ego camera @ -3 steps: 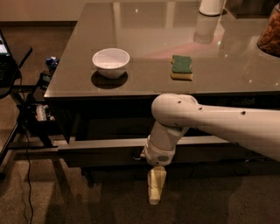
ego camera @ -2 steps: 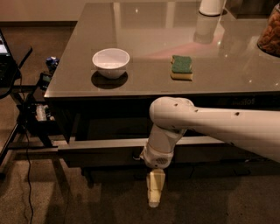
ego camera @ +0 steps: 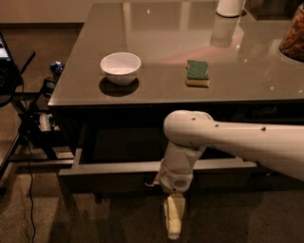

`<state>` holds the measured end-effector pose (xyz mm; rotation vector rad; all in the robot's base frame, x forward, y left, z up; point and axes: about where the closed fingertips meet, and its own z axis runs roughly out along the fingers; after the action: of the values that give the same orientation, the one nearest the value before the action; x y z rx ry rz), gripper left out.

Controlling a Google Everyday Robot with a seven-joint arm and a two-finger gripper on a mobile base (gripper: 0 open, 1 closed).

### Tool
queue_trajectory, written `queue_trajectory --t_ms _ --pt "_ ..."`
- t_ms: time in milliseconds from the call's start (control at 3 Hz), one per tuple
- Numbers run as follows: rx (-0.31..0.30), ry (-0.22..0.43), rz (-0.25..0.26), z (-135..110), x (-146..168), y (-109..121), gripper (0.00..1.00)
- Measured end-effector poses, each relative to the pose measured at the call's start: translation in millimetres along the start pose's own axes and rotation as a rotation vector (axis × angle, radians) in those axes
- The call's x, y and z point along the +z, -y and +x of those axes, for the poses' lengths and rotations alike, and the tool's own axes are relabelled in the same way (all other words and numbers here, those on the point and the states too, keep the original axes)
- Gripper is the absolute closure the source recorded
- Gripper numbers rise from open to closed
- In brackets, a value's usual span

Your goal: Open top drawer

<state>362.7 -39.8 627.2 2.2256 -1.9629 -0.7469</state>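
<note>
The top drawer [ego camera: 109, 173] is a wide dark drawer under the table's front edge. It stands pulled out, with its lighter inner walls and dark inside [ego camera: 126, 142] showing. A small dark handle [ego camera: 148, 182] sits at the centre of its front. My white arm [ego camera: 223, 140] comes in from the right and bends down over the drawer front. My gripper [ego camera: 173, 219] hangs just below and in front of the handle, pointing at the floor, and is hooked on it.
On the glossy table [ego camera: 76, 90] stand a white bowl [ego camera: 120, 67] and a green-and-yellow sponge [ego camera: 197, 72], with a white container [ego camera: 230, 7] at the back. A dark stand with cables [ego camera: 28, 123] is at the left. Bare floor lies below.
My arm and gripper have sunk slightly lower in front of the drawer. The drawer has been pulled out further.
</note>
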Motion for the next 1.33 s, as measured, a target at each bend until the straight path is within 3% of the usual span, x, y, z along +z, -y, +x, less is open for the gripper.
queue_trajectory --t_ms 333,1000,1333 --pt "0.001 0.04 -0.05 8.1 -3.8 -55.2 0.0" --pt "0.014 0.013 -0.032 3.1 -16.1 -62.4 0.0" --pt "0.09 -0.049 -0.023 0.1 -39.3 -91.5 0.0"
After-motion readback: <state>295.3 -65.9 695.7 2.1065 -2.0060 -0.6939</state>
